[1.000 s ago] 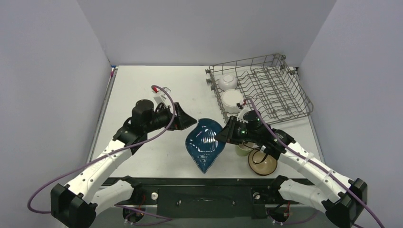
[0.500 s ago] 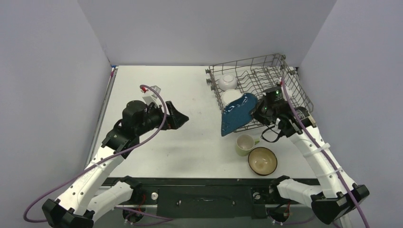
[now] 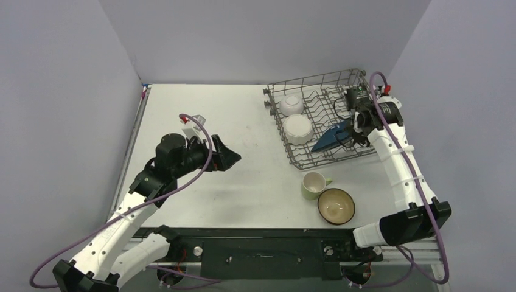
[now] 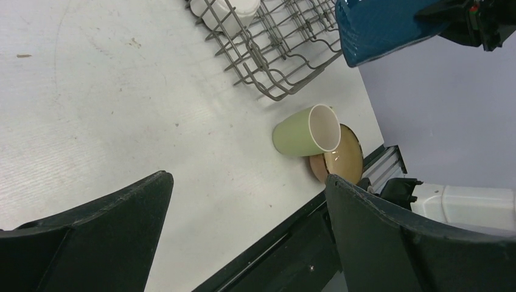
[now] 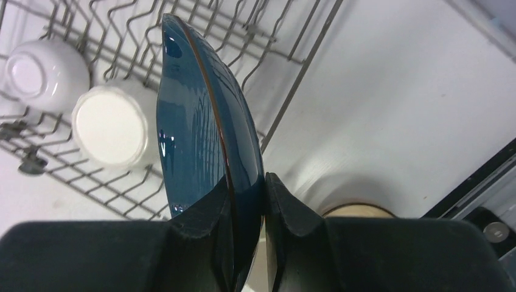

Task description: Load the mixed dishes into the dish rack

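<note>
The dish rack [image 3: 316, 78] stands at the back right, holding the small white bowl [image 3: 291, 104] and the white scalloped plate [image 3: 299, 129]. My right gripper [image 3: 352, 126] is shut on the rim of the dark blue leaf-shaped dish [image 3: 328, 137], which hangs on edge over the rack's tines. In the right wrist view the dish [image 5: 195, 121] is pinched between the fingers [image 5: 246, 182]. The pale green mug [image 3: 313, 185] stands upright touching the brown bowl [image 3: 336, 205] on the table. My left gripper [image 3: 230, 157] hangs open and empty over the table's middle.
In the left wrist view the mug [image 4: 301, 132] and brown bowl [image 4: 341, 159] lie near the table's front edge, just below the rack's corner [image 4: 277, 96]. Grey walls close in the table on three sides.
My right arm swung the blue dish right and back over the rack, and turned it on edge. The left gripper drew back a little and opened wider.
</note>
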Robot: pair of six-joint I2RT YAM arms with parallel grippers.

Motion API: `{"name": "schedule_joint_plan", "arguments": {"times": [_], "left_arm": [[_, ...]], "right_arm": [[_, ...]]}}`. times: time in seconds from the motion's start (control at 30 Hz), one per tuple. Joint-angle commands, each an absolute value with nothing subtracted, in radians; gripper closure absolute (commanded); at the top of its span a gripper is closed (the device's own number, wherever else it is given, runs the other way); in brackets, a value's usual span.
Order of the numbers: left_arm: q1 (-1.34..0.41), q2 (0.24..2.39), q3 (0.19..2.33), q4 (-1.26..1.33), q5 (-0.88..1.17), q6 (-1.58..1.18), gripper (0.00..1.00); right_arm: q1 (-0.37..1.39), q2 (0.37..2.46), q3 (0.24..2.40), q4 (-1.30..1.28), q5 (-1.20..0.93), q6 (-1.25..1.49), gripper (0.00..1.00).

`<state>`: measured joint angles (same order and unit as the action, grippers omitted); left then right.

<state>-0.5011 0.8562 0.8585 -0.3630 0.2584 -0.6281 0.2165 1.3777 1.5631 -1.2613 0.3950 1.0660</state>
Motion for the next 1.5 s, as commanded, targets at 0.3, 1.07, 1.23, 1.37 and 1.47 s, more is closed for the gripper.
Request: {"name": "schedule_joint_plan", "arguments": {"times": [0.3,1.07,1.23,1.37,1.47], "left_arm": [[-0.497,0.813,0.812,-0.292,0.354,-0.649,0.04],[-0.497,0.887,0.84,-0.376,0.474,-0.607,0.04],[-0.497,0.898,0.837,-0.359,0.492,-0.602,0.04],[-0.501,0.897,0.804,-0.309,0.509,-0.622,0.04],[-0.517,0.9,0.782,-0.281,0.519,-0.633,0.04]], "right_arm": [[0.195,1.413,1.529,-0.588,0.857,0.237,1.0],[0.189,1.375,1.399,-0.746,0.312,-1.242,1.0],[0.203,1.381,1.288,-0.664,0.298,-1.319,1.0],[0.202,1.378,1.233,-0.577,0.294,-1.393,1.0],[0.199,1.395,1.25,-0.549,0.264,-1.474,1.0]]}}
